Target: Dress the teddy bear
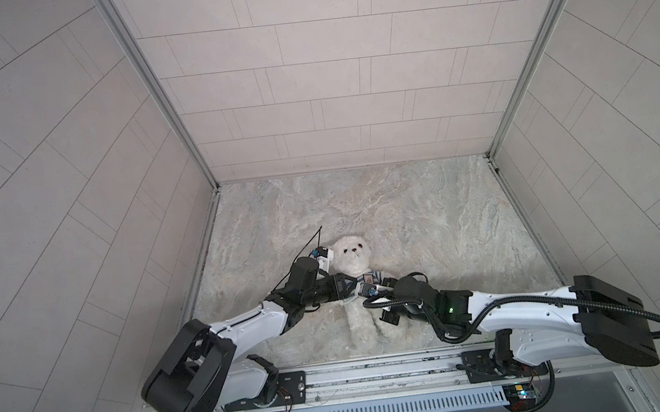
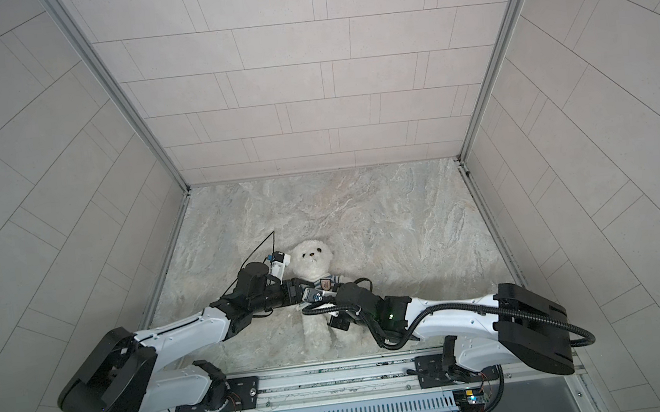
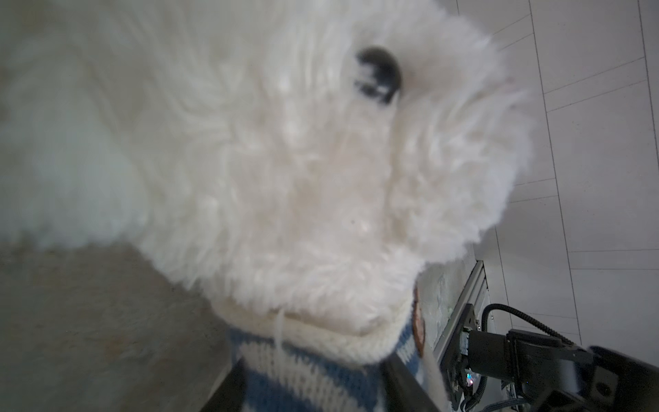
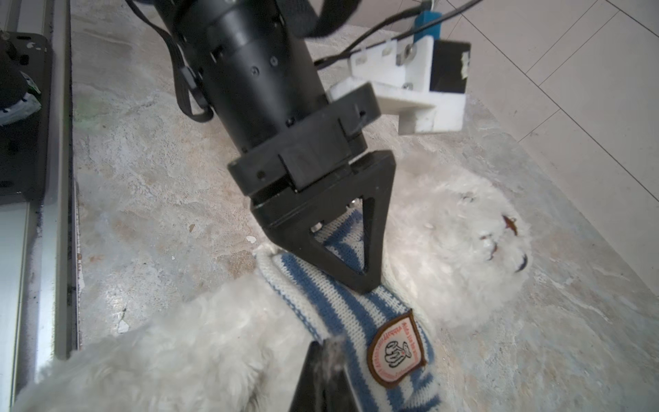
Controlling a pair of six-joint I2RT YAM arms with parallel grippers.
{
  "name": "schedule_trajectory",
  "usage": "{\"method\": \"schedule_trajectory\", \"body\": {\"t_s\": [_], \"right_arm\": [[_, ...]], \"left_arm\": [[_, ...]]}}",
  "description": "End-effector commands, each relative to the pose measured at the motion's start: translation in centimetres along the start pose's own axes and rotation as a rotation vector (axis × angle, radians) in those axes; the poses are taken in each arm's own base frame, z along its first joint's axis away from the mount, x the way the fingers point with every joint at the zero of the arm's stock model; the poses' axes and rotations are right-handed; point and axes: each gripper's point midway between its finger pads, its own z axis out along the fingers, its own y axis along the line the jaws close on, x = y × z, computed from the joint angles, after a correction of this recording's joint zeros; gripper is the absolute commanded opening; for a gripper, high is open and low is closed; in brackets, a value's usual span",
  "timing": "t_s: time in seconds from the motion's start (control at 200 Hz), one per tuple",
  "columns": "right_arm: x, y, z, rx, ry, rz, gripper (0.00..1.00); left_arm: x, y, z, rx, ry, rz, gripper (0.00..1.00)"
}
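The fluffy white plush teddy bear lies face-up on the marbled grey tabletop, lower centre in both top views. The blue-and-white striped knitted shirt sits bunched under its chin. The left gripper has its jaws spread astride the knit, holding nothing. The right gripper is clamped on the shirt's hem, lower middle of the right wrist view. Likely step: draw the hem down the torso. Pull slowly along the body. Grip the opposite side too, or the knit may skew.

Teddy bear supine on table; shirt round chest.
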Motion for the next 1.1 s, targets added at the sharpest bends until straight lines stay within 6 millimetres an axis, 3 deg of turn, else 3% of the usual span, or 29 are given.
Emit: {"method": "schedule_trajectory", "body": {"t_s": [0.0, 0.145, 0.17, 0.185, 0.23, 0.38, 0.581, 0.776, 0.971, 1.096], "right_arm": [[-1.6, 0.0, 0.0, -0.009, -0.064, 0.053, 0.08], [-1.1, -0.2, 1.9, 0.013, 0.010, 0.046, 0.09], [-0.6, -0.1, 2.2, 0.012, 0.028, 0.041, 0.09], [-1.7, -0.4, 2.4, 0.021, 0.011, 0.042, 0.08], [-2.4, -0.7, 2.8, 0.036, 0.001, 0.046, 0.08], [-4.1, -1.6, 4.0, 0.070, -0.026, 0.069, 0.08], [-2.6, -0.9, 5.2, 0.039, 0.016, 0.093, 0.07], [-0.3, -0.8, 4.7, 0.052, 0.053, 0.125, 0.06], [1.6, -0.2, 4.8, 0.040, 0.086, 0.144, 0.05], [1.8, 0.6, 4.9, 0.000, 0.084, 0.157, 0.05]], "left_arm": [[-0.2, 0.0, 0.1, 0.012, -0.024, -0.004, 0.77], [0.5, 0.6, -1.0, -0.013, -0.013, -0.022, 0.99], [0.5, 0.8, -1.3, -0.010, -0.014, -0.034, 1.00], [0.4, 0.8, -1.5, -0.005, -0.016, -0.044, 1.00], [0.3, 1.0, -2.1, 0.011, -0.010, -0.073, 1.00], [-2.4, 2.4, -4.7, 0.028, -0.066, -0.190, 1.00], [-5.7, 3.8, -6.3, 0.004, -0.121, -0.274, 1.00], [-8.8, 5.2, -4.8, 0.014, -0.162, -0.366, 0.99], [-9.3, 6.4, -2.7, 0.011, -0.120, -0.389, 0.93], [-9.9, 6.5, -1.6, 0.065, -0.130, -0.444, 0.83]]}}
